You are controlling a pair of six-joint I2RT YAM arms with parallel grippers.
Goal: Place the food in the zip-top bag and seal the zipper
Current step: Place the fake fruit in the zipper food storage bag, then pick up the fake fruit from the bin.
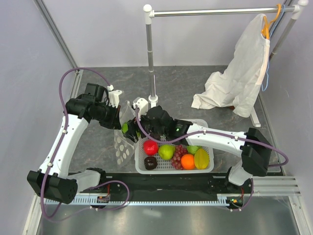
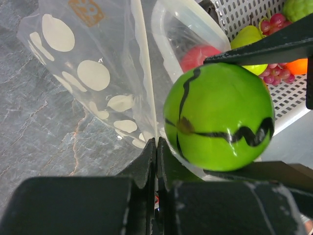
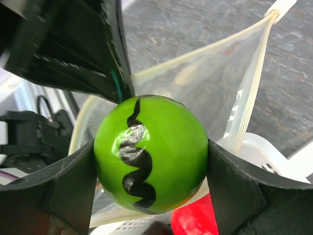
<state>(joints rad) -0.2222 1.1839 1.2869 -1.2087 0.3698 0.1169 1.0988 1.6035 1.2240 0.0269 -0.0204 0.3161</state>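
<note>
Closest in your left wrist view: the left gripper (image 2: 156, 147), jaws pressed together, pinching one lip of the zip-top bag (image 2: 88, 73). The zipper (image 2: 144, 83) runs up from the pinch, unsealed. The green fruit (image 2: 218, 117) hangs just beside the open mouth, not inside. You can see no food in the bag.

Right wrist view: the right gripper (image 3: 151, 152) clamps that green fruit between both fingers. The bag mouth is spread open just beyond it.

Top view: the fruit sits at the bag's upper edge, left of the white basket (image 1: 208, 169). The basket holds the red apple (image 1: 150, 147), a dark brown piece (image 1: 150, 163), grapes (image 1: 180, 156), an orange (image 1: 188, 161), a yellow fruit (image 1: 201, 158) and two more green pieces.

Progress, as I judge it: early. You have the first piece at the mouth and nothing bagged. The basket load is left to move, then the seal.
</note>
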